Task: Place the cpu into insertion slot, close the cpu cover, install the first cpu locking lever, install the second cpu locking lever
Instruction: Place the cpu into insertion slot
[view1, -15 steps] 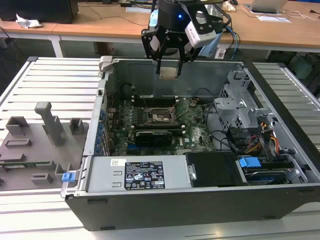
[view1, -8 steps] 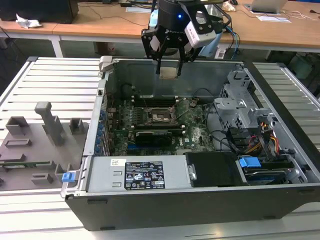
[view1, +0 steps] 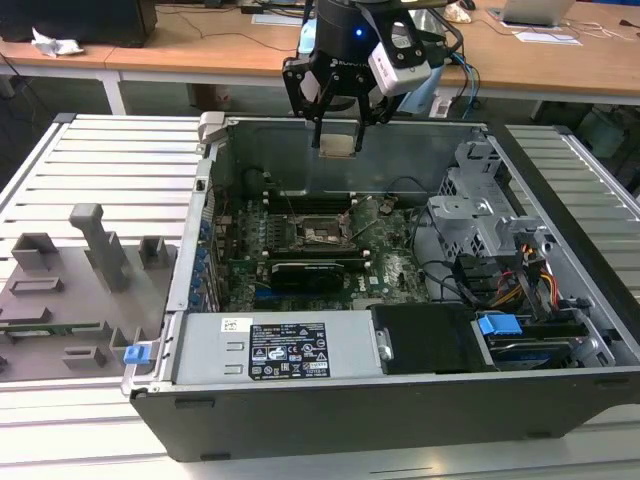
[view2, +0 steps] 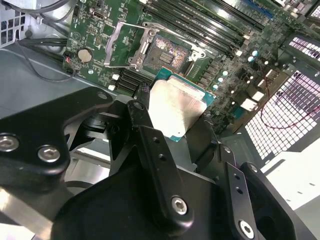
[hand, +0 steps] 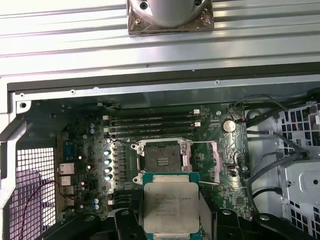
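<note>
Silver square cpu (hand: 171, 206) clamped between black fingers (view2: 142, 125) above bare insertion slot (hand: 161, 159); metal cpu cover (hand: 215, 162) open.

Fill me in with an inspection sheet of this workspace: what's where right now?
Surface: slatted grey metal table bearing an open dark computer case.
Job's things: small square silver-topped cpu held over the case; socket empty; thin metal cpu cover flipped open beside it.
Clutter: grey plastic fixture blocks at the exterior view's left.
Grippers: black gripper shut on the cpu.
Cables: black wires and a coloured bundle inside the case.
Surroundings: wooden desks behind, papers on them.
</note>
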